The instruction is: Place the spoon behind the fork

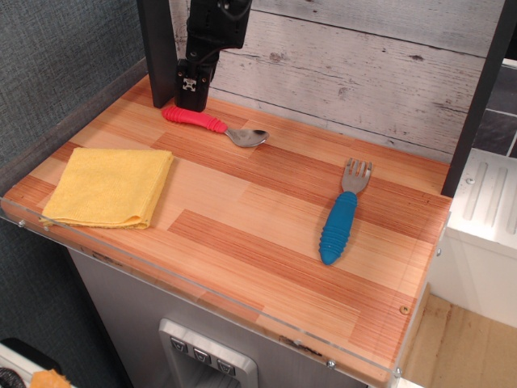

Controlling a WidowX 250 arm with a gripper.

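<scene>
The spoon (212, 125) lies at the back left of the wooden tabletop, its red ribbed handle pointing left and its silver bowl pointing right. The fork (339, 220) lies at the right, blue handle toward the front and tines toward the back wall. My black gripper (191, 99) hangs at the back left, just behind and above the left end of the spoon's handle. Nothing shows in its grip. Its fingers look like one dark block, so their spacing is unclear.
A folded yellow cloth (109, 187) lies at the front left. A dark post (158, 48) stands right beside the gripper, a second post (477, 97) stands at the right, and a plank wall (363, 73) runs along the back. A clear lip edges the table's front.
</scene>
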